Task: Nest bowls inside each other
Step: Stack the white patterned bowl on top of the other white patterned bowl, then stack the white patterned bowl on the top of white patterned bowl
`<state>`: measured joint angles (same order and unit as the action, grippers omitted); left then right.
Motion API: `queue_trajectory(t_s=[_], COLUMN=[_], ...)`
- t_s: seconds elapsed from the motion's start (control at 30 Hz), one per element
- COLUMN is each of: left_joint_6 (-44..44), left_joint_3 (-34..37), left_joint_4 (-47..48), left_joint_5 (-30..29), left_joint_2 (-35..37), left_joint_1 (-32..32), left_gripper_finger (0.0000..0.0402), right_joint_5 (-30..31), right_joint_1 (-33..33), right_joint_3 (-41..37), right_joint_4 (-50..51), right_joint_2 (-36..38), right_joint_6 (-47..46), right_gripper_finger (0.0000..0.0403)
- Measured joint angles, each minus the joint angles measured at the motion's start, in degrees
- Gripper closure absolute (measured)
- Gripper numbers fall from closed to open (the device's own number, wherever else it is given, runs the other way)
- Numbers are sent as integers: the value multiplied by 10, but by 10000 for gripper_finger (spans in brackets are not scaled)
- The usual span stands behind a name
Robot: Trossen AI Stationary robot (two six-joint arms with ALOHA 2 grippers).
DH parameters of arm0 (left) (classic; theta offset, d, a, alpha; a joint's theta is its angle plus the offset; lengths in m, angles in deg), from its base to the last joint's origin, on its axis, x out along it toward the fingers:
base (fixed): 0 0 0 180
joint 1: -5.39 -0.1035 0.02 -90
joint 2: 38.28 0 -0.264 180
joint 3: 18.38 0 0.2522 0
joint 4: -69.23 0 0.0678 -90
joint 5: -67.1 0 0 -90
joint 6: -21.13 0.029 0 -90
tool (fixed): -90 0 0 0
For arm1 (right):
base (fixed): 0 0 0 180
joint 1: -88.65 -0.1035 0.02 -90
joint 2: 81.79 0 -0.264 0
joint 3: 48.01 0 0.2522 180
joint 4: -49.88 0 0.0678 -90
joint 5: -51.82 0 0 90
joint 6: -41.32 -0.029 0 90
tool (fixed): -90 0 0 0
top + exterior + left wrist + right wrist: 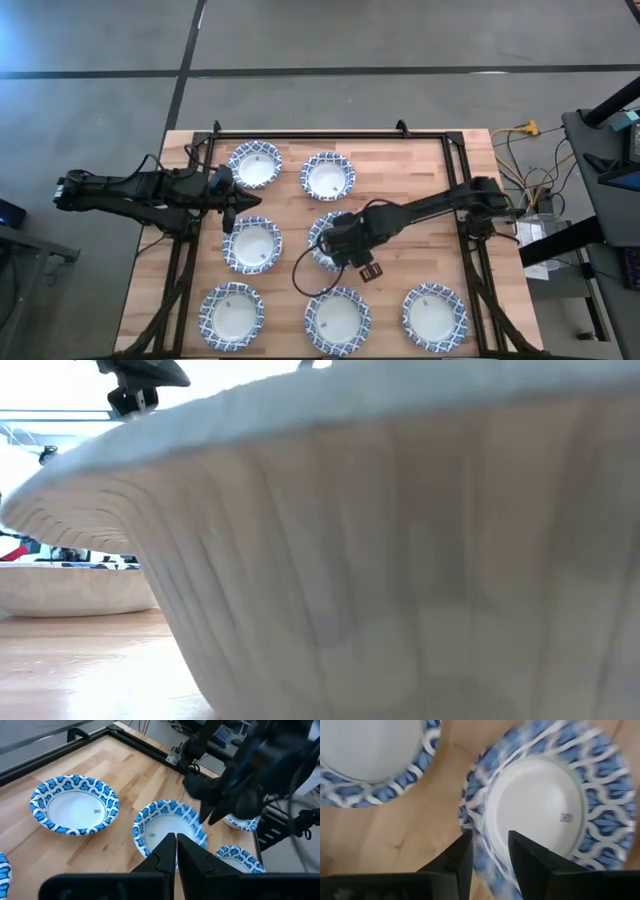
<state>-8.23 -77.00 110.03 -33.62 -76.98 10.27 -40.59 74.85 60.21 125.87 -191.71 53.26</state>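
Observation:
Several blue-and-white patterned bowls stand bottom down on the wooden table [410,180], in rows. My right gripper [345,245] [490,852] hovers open over the middle bowl [322,232] [540,795], pointing steeply down. Its fingers stand on either side of that bowl's blurred rim. My left gripper [238,205] [175,840] is shut and holds nothing. It hangs above the table between the far-left bowl [254,163] and the middle-left bowl [251,244]. In the low view one bowl's outer wall [400,560] fills nearly the whole picture. My right gripper has one finger [462,855] outside the middle bowl's rim [479,851] and the other finger [522,852] over its white inside, coming from above. The rim is blurred there, and I cannot tell whether either finger touches it. The bowl rests on the table.
Three more bowls [231,312] [337,320] [434,316] line the near edge and one [328,176] stands at the far middle. A black frame [330,133] runs round the table. Cables [530,150] lie beyond the right edge. Bare wood [410,180] shows at the far right.

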Motion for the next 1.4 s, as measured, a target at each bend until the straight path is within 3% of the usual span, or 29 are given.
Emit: queue_trajectory(t_s=[0.3,0.93,1.17,1.4], left_joint_6=[-1,-3,-4,-23], left_joint_3=[0,-1,-1,-1], left_joint_4=[0,-12,-11,47], left_joint_5=[0,0,0,24], left_joint_2=[-13,-17,-12,-1], left_joint_1=[0,0,0,0], left_gripper_finger=[402,402,402,402], right_joint_5=[-1,-7,-6,-6], right_joint_1=[1,7,14,19], right_joint_3=[0,-21,-19,-19], right_joint_4=[-11,-12,8,20], right_joint_2=[22,-68,-48,3], right_joint_6=[-4,-40,-61,-159], right_gripper_finger=[283,350,355,355])
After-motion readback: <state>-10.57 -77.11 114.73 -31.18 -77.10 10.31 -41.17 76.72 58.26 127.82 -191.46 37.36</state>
